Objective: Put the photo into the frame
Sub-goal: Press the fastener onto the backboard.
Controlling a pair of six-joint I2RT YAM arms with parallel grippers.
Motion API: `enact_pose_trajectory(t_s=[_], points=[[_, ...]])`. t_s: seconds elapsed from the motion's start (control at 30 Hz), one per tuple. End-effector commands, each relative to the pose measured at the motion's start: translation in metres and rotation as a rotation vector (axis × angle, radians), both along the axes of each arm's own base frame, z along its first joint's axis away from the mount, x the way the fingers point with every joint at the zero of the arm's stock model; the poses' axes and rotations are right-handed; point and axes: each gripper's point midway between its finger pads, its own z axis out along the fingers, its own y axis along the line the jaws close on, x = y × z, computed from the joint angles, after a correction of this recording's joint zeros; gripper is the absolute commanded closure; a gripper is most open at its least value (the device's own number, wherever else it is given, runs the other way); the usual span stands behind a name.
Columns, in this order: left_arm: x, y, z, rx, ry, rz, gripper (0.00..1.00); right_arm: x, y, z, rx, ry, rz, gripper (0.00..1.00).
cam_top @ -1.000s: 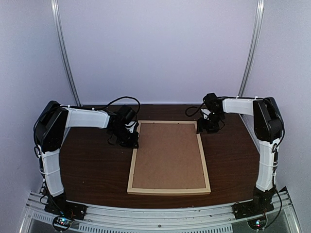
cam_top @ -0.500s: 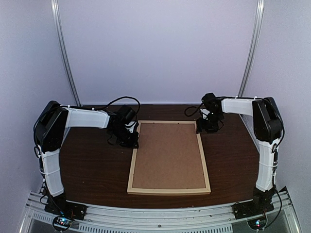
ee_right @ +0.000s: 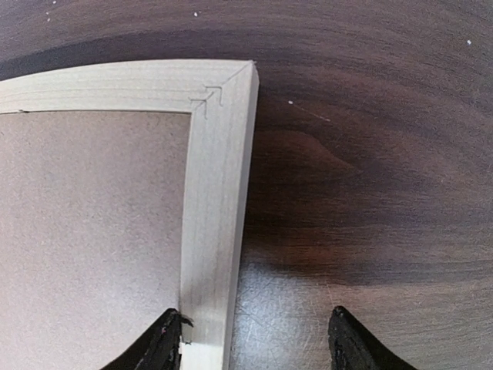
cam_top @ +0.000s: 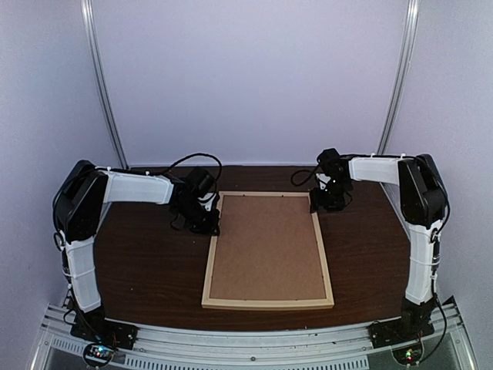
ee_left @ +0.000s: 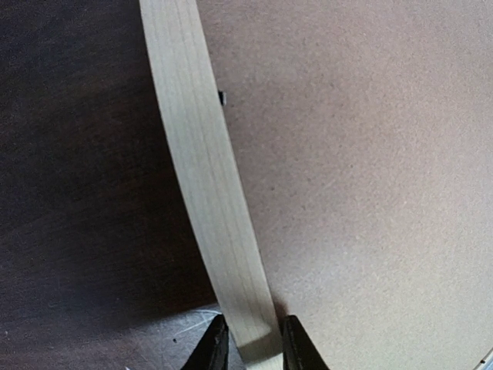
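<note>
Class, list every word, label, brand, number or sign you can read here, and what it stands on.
None readable: no text on the frame, the brown backing board or the table.
Right wrist view, one corner of the frame: faint arrow-like marks, not legible as any letter or sign.

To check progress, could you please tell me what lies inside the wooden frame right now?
A plain brown backing board fills the opening of the frame, rail to rail. Anything beneath it, the photo included, is covered and cannot be seen.
</note>
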Motion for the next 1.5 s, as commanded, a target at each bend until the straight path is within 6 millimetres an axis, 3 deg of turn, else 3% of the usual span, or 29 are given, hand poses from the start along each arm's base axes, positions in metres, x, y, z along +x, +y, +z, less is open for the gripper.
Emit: enact_pose_trajectory(t_s=[0.0, 0.33, 0.73, 1.0, 1.27, 1.47], points=[[-0.004, 0.003, -0.01, 0.01, 0.012, -0.011, 0.76, -0.027, 0.03, -0.038, 0.023, 0.098, 0.063, 0.35], [-0.005, 0.003, -0.01, 0.009, 0.015, -0.007, 0.76, -0.03, 0.051, -0.035, 0.044, 0.085, 0.113, 0.33], [-0.005, 0.005, -0.01, 0.012, 0.015, 0.002, 0.76, -0.027, 0.054, 0.032, 0.095, -0.039, 0.144, 0.29], [-0.005, 0.005, -0.008, 0.006, 0.007, 0.009, 0.76, -0.068, 0.025, 0.048, 0.074, -0.026, 0.122, 0.27], [-0.005, 0.007, -0.005, 0.005, -0.002, 0.016, 0.76, -0.117, 0.006, 0.033, 0.064, 0.05, 0.118, 0.27], [-0.005, 0.006, -0.005, 0.004, -0.004, 0.018, 0.76, -0.131, 0.001, 0.017, 0.055, 0.087, 0.107, 0.27]])
